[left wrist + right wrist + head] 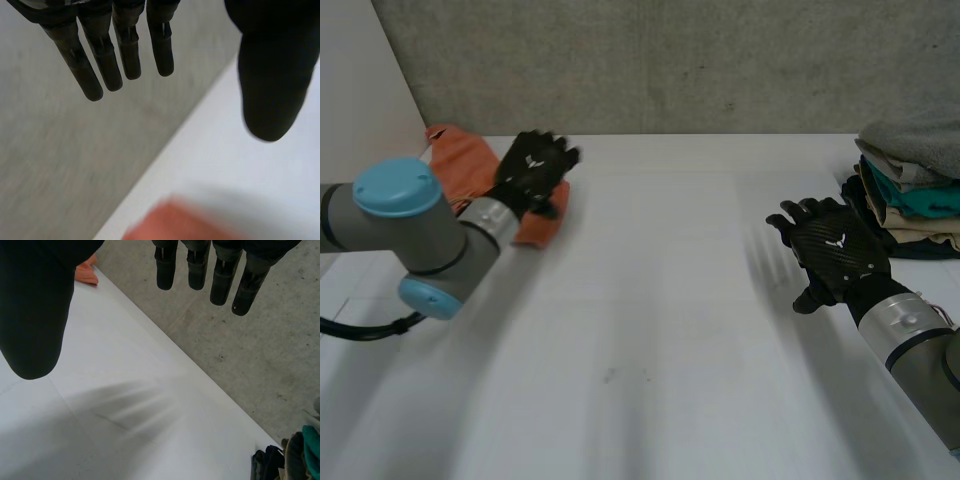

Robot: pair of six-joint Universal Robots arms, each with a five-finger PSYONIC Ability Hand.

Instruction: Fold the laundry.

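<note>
Left robot hand [532, 168]: we see its fingers straight and set apart from the thumb, holding nothing. It is over the orange cloth [460, 165], and we cannot tell whether it touches it.
Right robot hand [838, 250]: wide and empty too, with fingers straight, over bare tabletop [650, 300] just beside the stack of clothes [910, 190].
Orange cloth: bunched at the far left corner of the tabletop, close to the grey wall [670, 60], and partly under the left robot hand.
Stack of clothes: grey, teal, beige and dark pieces piled at the right edge, apart from the orange cloth.
Risk, poor grasp: we judge that closing on a bunched heap could catch several layers at once. The cloth would then lift as a lump and not open flat.
Risk, corner and wall: the cloth sits near the tabletop's edges, so a push with straight fingers could slide it against the wall or over the side.
Risk, stack: the right robot hand is so near the pile that a sideways sweep could topple it or drag a piece loose.
Risk, reach: the two robot hands are well apart, so we expect a one-handed drag may crumple the cloth more.
</note>
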